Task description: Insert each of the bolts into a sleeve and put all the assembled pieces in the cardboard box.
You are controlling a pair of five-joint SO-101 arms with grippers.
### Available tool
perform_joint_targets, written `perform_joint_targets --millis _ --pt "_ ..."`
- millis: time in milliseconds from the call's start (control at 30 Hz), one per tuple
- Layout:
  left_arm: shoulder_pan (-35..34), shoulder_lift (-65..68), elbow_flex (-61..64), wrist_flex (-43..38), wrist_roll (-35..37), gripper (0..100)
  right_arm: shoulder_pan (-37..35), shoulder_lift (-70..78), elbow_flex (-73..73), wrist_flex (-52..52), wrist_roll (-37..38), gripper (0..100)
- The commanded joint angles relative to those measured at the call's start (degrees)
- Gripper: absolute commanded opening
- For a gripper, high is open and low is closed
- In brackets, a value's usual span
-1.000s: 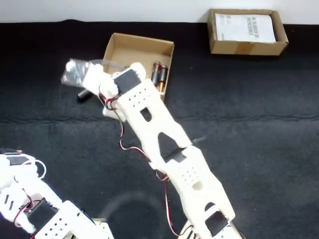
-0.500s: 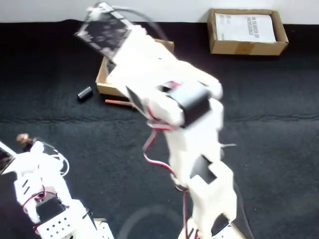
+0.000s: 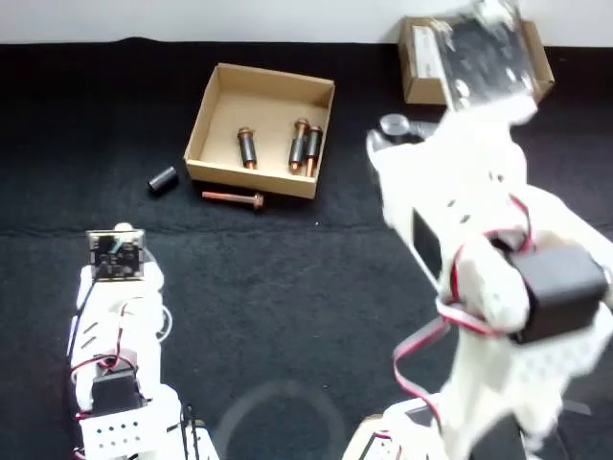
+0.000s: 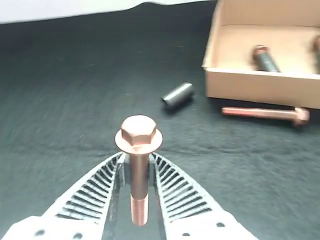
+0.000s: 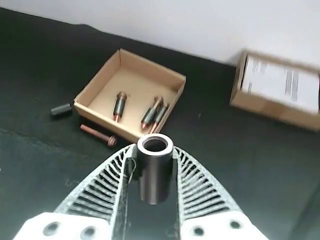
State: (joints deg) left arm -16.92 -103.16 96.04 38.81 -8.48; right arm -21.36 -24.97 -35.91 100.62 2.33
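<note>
Your right pincer (image 5: 154, 155) has swung back from the cardboard box (image 5: 137, 87), pinching a sleeve (image 5: 155, 175). Your left pincer (image 4: 137, 160) pinches a bolt (image 4: 139, 135) over the desk (image 4: 60, 100). You can join them now.

The right arm (image 3: 479, 220), a second ago stretched low across the cardboard box (image 3: 268, 105) with its tip by the box's near left corner, has swung up and back. The box now lies well ahead of the right gripper (image 5: 155, 149), which grips a sleeve (image 5: 155, 172). Its retreat uncovers a third assembled piece (image 3: 247, 149) in the box and a loose bolt (image 3: 233, 197) just outside it. The left arm (image 3: 115, 316) has come in from the table's corner and turned, so the loose bolt now lies ahead of the left gripper (image 4: 137, 159), which clamps a bolt (image 4: 139, 140).
</note>
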Motion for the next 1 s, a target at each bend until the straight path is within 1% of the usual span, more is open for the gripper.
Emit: perform_joint_targets --millis 0,33,100,200,300,400,533,633,733,867,967 --pt "4.00 -0.66 -1.45 0.09 -0.53 1 0.92 -12.53 16.40 0.31 -4.75 0.6" --pt "5.05 -0.66 -1.80 0.18 -0.44 1 0.92 -15.60 21.05 0.22 -6.07 0.6" --pt "7.34 -0.66 -3.30 2.90 -0.44 1 0.84 -21.49 30.73 0.22 -9.05 0.6" --pt "11.21 -0.66 -7.25 11.52 -0.26 1 0.84 -29.58 45.41 -0.66 -10.81 0.6" --pt "14.46 -0.66 -14.46 20.57 3.78 1 1.10 -37.05 58.95 -6.11 -10.73 0.6" --pt "17.45 -0.66 -23.52 26.20 7.03 1 1.10 -45.32 70.64 -14.55 -10.73 0.6" --pt "20.44 -0.57 -31.25 29.71 8.88 1 1.10 -56.48 84.09 -28.53 -10.64 0.6" --pt "20.97 -0.57 -34.68 32.09 10.90 1 1.10 -64.22 94.46 -40.31 -10.64 0.6" --pt "20.97 0.48 -38.29 34.64 14.95 1 1.10 -71.60 104.57 -50.95 -10.64 0.6" --pt "21.05 10.68 -47.08 39.65 23.03 1 1.19 -80.66 116.44 -62.46 -10.64 0.6" --pt "21.14 23.69 -57.19 44.22 27.16 1 2.15 -79.69 121.54 -69.76 -10.64 0.6"
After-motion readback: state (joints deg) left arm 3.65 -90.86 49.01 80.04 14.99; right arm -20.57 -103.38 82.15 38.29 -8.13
